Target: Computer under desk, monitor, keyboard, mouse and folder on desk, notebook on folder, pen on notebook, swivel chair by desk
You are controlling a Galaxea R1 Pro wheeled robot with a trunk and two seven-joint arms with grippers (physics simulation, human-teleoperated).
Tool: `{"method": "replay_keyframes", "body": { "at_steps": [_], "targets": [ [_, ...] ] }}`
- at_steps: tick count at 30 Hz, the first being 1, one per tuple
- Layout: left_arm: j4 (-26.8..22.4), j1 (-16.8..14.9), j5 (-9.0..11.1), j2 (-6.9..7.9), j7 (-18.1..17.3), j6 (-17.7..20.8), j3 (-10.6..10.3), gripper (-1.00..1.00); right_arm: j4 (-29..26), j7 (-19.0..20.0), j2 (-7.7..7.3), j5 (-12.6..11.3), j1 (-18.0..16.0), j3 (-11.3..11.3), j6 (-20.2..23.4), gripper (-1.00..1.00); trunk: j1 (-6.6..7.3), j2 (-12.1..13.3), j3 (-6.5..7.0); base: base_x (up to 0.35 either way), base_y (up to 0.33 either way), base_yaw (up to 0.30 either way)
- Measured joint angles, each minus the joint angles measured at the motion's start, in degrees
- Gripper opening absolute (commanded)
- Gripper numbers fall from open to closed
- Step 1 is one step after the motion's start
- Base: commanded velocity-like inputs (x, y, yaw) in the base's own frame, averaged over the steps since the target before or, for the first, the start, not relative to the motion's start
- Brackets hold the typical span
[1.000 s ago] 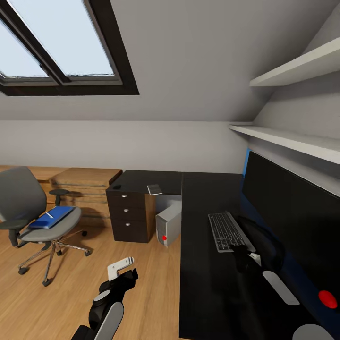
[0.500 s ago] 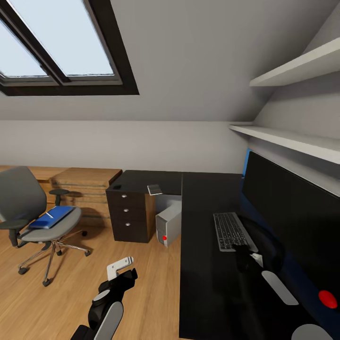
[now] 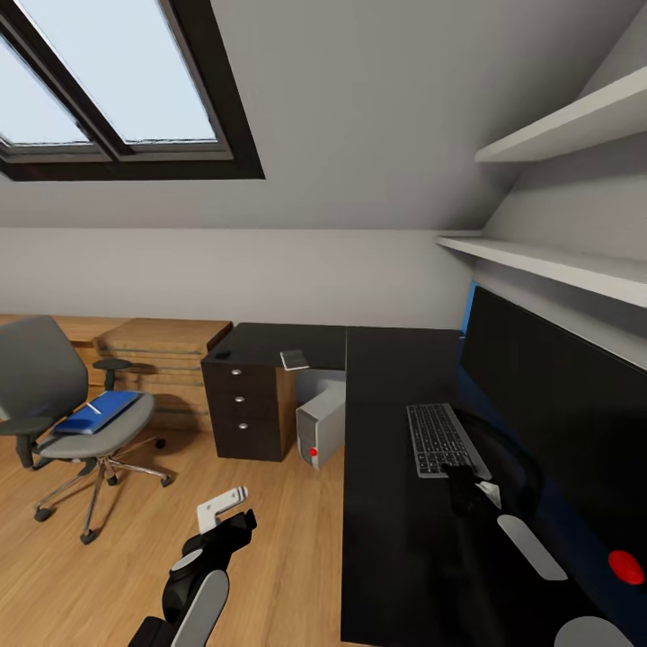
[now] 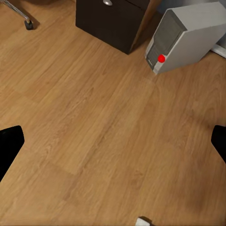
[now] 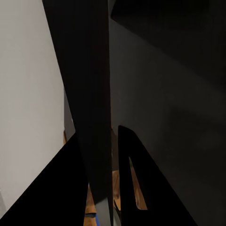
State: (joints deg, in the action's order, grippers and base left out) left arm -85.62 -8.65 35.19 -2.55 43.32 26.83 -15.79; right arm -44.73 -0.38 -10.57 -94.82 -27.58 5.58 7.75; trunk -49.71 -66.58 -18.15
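Keyboard: I saw the keyboard flat on the counter, beside the monitor.
Right claw: my right claw touched the keyboard's near edge; grip unclear.
Left claw: my left claw hung spread wide over the floor, well apart from the computer.
Folder: on the chair lay the folder.

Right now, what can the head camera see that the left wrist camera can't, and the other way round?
The head view alone takes in the swivel chair with the blue folder on its seat, the black desk, the keyboard beside the monitor, the skylight and the wall shelves. The left wrist view alone gives a close look straight down at bare floor planks, with the tips of the open left gripper at its edges. Both views share the grey computer with its red dot, the dark drawer cabinet and the wooden floor.
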Motion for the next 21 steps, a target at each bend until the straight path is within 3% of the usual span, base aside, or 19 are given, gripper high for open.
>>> {"method": "replay_keyframes", "body": {
  "at_steps": [10, 21],
  "targets": [
    [0.12, 0.00, 0.03, 0.06, -0.14, -0.07, -0.13, 1.00, -0.03, 0.03, 0.00, 0.06, -0.01, -0.01, 0.02, -1.00, -0.23, -0.42, -0.18, -0.001, 0.001, 0.000],
    [0.17, 0.00, 0.04, 0.08, -0.16, -0.09, -0.16, 1.00, -0.03, 0.03, 0.00, 0.04, -0.01, 0.01, -0.01, -1.00, -0.23, -0.41, -0.18, -0.088, 0.081, 0.000]
  ]
}}
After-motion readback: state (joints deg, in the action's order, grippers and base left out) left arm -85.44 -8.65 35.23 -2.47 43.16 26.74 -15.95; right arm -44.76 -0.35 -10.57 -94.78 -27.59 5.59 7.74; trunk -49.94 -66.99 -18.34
